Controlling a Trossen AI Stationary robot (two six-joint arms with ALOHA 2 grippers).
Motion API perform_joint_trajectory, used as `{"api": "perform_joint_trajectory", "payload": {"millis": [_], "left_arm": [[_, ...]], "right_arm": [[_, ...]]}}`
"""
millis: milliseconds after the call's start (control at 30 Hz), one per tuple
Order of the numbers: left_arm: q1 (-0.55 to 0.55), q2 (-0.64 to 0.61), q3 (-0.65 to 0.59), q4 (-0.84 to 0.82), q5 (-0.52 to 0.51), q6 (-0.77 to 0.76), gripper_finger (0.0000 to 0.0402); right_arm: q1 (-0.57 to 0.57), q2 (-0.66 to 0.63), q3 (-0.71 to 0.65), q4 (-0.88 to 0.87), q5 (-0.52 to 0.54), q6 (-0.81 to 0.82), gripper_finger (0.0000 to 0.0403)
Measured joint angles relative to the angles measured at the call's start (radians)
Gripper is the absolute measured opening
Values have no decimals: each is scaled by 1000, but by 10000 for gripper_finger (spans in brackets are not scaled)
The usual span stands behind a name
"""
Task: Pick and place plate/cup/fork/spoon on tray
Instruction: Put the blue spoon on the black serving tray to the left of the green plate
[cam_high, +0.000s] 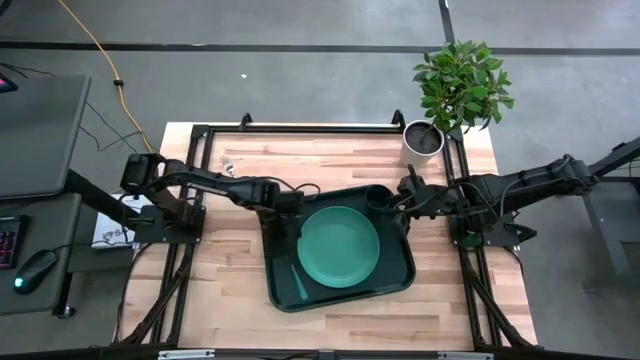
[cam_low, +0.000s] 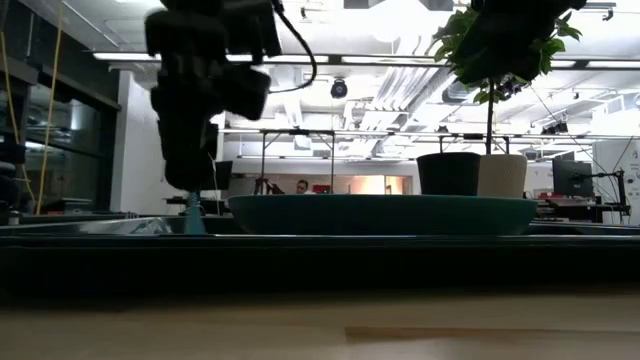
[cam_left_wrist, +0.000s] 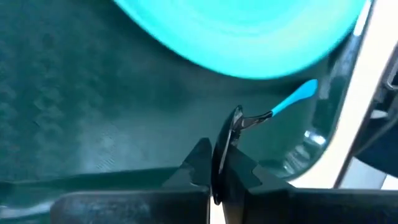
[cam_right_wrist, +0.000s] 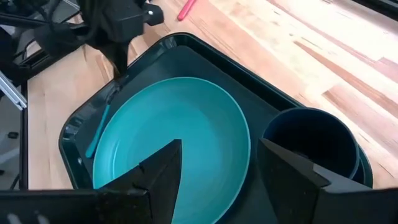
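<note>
The dark green tray (cam_high: 395, 285) lies at the table's middle. The teal plate (cam_high: 338, 245) rests flat in it. The dark cup (cam_right_wrist: 311, 140) stands upright in the tray's far right corner. My left gripper (cam_high: 285, 215) is over the tray's left part, shut on the spoon (cam_left_wrist: 273, 112). The spoon's light-blue handle (cam_high: 297, 280) slants toward the tray's near left corner. My right gripper (cam_right_wrist: 221, 180) is open and empty above the tray's far right side, beside the cup. The fork's pink handle (cam_right_wrist: 186, 9) lies on the table beyond the tray. My left gripper pinches the spoon's metal bowl (cam_left_wrist: 235, 127) between its two fingers, edge-on. The fingers come from above, pointing down. The handle (cam_left_wrist: 301, 94) reaches away and down toward the tray floor by the left rim. I cannot tell whether its tip touches the tray.
A white plant pot (cam_high: 422, 140) with a green plant stands at the table's far right corner. Bare wood lies left of the tray and along the far edge. Black frame bars run along the table's left and right sides.
</note>
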Motion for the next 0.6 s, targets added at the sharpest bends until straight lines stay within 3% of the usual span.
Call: {"api": "perform_joint_trajectory", "payload": {"millis": [300, 600], "left_arm": [[33, 77, 1, 35, -3, 103, 5], [33, 108, -1, 92, -93, 144, 51]], "right_arm": [[0, 0, 0, 0, 0, -1, 200], [0, 0, 0, 0, 16, -1, 200]]}}
